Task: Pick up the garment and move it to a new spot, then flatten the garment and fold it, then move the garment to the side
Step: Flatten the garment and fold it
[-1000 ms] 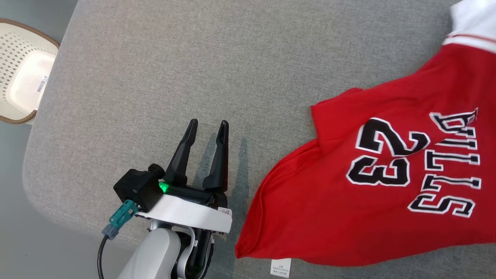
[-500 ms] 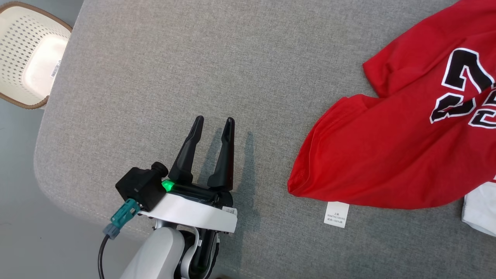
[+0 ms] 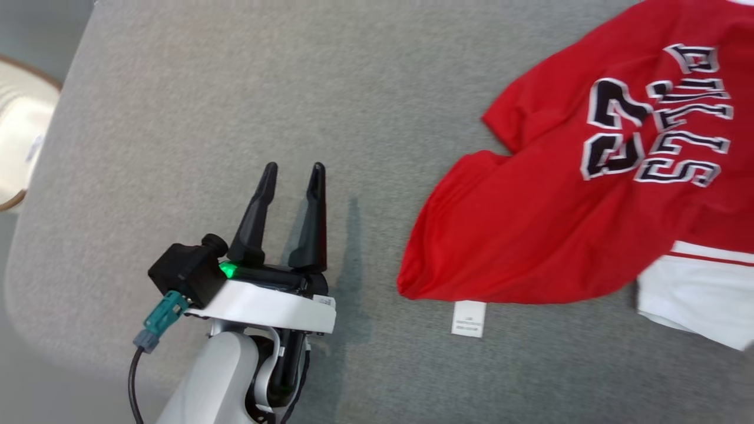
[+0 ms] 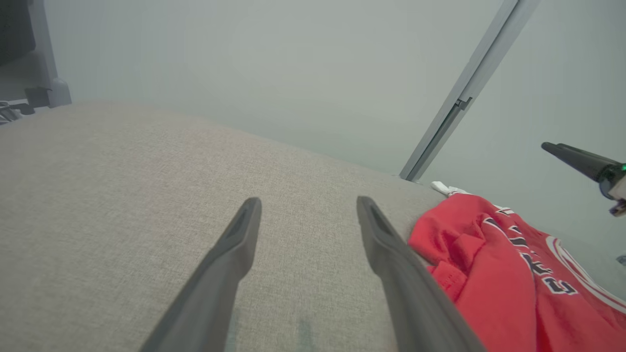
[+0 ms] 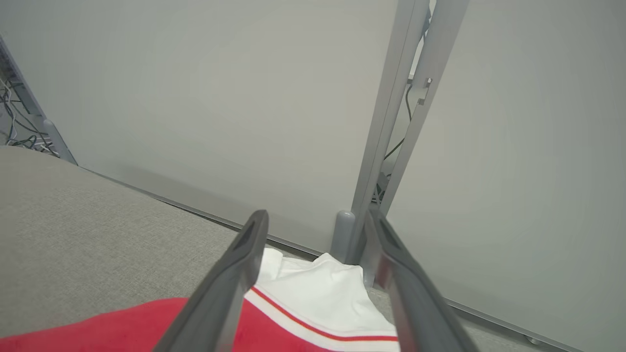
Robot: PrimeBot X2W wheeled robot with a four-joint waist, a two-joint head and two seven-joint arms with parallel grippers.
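Grey woven surface [image 3: 177, 118] seen under left gripper [image 3: 293, 171], fingers spread wide, nothing held. To its right, apart, garment [image 3: 530, 235] laid crumpled, white tag [image 3: 469, 318] nearest. Beyond, right gripper [image 5: 317, 217] seen spread wide above white sleeve [image 5: 318, 288], nothing gripped. Far left, basket [image 3: 17, 147] seen.

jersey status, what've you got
Left gripper jaws open over grey surface. Right gripper jaws open above white sleeve. Jersey rumpled, unfolded, not held. Nothing blocking.
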